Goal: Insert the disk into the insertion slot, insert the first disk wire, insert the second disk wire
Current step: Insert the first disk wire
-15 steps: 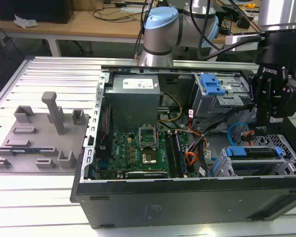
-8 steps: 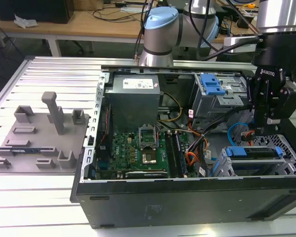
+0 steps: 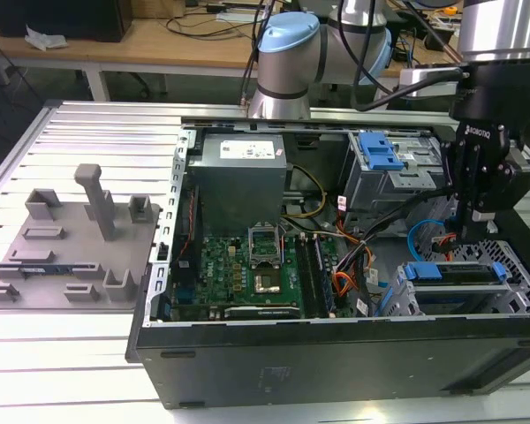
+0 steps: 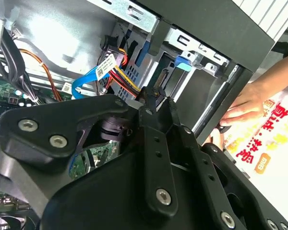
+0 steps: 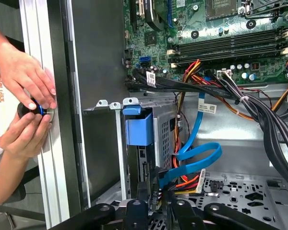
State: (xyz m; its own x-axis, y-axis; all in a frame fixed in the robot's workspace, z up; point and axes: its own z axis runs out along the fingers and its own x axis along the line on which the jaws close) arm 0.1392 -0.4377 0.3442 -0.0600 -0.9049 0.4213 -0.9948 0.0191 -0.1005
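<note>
Nearest in the exterior view, at four o'clock of the open computer case point(image 3: 336, 353): disk point(image 3: 450, 272) in its blue frame, lying flat inside the insertion slot point(image 3: 517, 287). Just behind, toward three o'clock: gripper point(image 3: 471, 231) pointing down at a slant into the case, tips low beside the slot's rear side. Fingers point(image 4: 148, 117) drawn close together in the second wrist view, pinched on a small dark plug point(image 4: 156, 93). Looped near those tips in the first wrist view: second disk wire point(image 5: 198, 152), light blue and flat, beside the red, yellow and black wires running in to the pinched plug. Farther back, at two o'clock of the case: taller grey cage point(image 3: 384, 177) with a blue handle point(image 3: 379, 150). Left of centre, toward eight o'clock: green motherboard point(image 3: 247, 265). Outside the case wall in the first wrist view: a person's hands point(image 5: 31, 79), fingertips on a black knob point(image 5: 36, 109) at the table rail.
</note>
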